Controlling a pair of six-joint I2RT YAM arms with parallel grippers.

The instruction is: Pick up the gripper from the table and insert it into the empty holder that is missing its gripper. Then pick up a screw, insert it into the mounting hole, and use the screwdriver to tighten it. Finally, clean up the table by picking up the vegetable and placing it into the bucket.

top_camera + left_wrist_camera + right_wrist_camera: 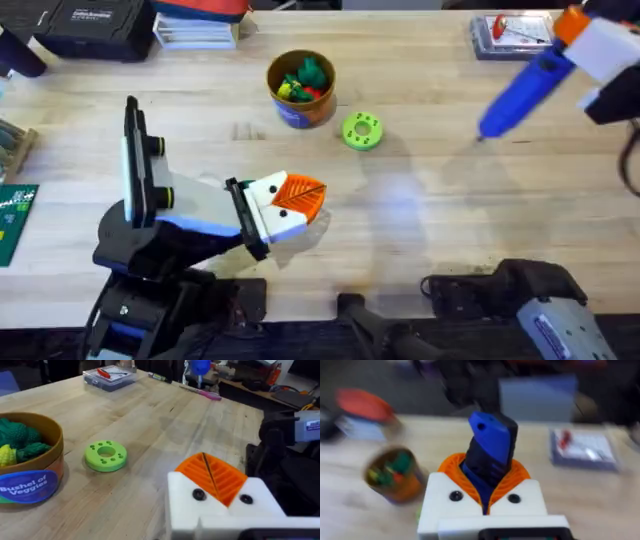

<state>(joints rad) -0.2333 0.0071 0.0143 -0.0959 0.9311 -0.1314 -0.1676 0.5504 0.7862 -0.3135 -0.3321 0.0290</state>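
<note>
The right gripper [588, 45] has its fingers clamped on the screwdriver [525, 85], raised above the tabletop [420, 220], bit slanting down toward the left gripper [300, 200], whose orange fingers sit pressed together, empty.

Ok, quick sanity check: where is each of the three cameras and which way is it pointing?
Overhead: above the arm bases, looking down and forward over the table; the left gripper sits low centre, the right gripper holds the screwdriver upper right.
Left wrist: on the left arm, looking across the table at the bucket and green ring; its own gripper is shut.
Right wrist: on the right arm, looking past its gripper clamping the screwdriver.
Shared: all three show the bucket.
</note>
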